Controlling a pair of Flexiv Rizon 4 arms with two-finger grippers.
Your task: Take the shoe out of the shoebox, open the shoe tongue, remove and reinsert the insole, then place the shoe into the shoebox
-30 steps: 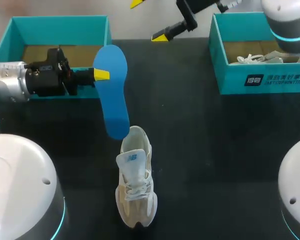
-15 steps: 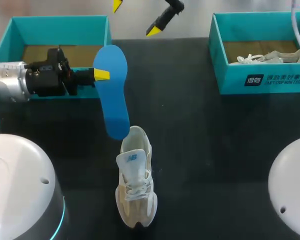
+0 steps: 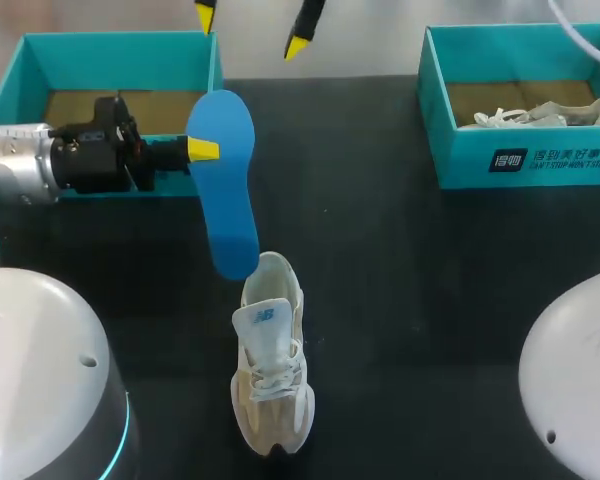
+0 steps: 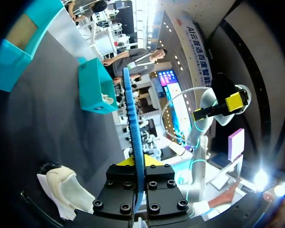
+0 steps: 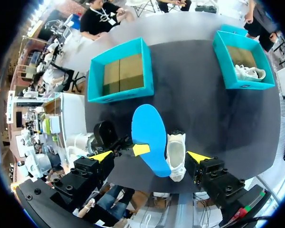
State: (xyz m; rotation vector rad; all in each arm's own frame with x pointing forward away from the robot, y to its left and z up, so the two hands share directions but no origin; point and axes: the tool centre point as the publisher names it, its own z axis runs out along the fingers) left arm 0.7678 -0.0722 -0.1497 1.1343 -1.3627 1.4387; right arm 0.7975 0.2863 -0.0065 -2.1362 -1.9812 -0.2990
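Currently the left gripper [image 3: 202,150] is clamped on the blue insole [image 3: 225,190], whose long axis slants down toward the heel of the white sneaker [image 3: 272,370] lying on the table [image 3: 400,280]. The right gripper [image 3: 252,25] hangs released, well apart.

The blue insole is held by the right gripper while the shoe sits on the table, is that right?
Not quite. The left gripper holds the blue insole, as the head view shows; the right gripper is open and empty. The shoe does sit on the table.
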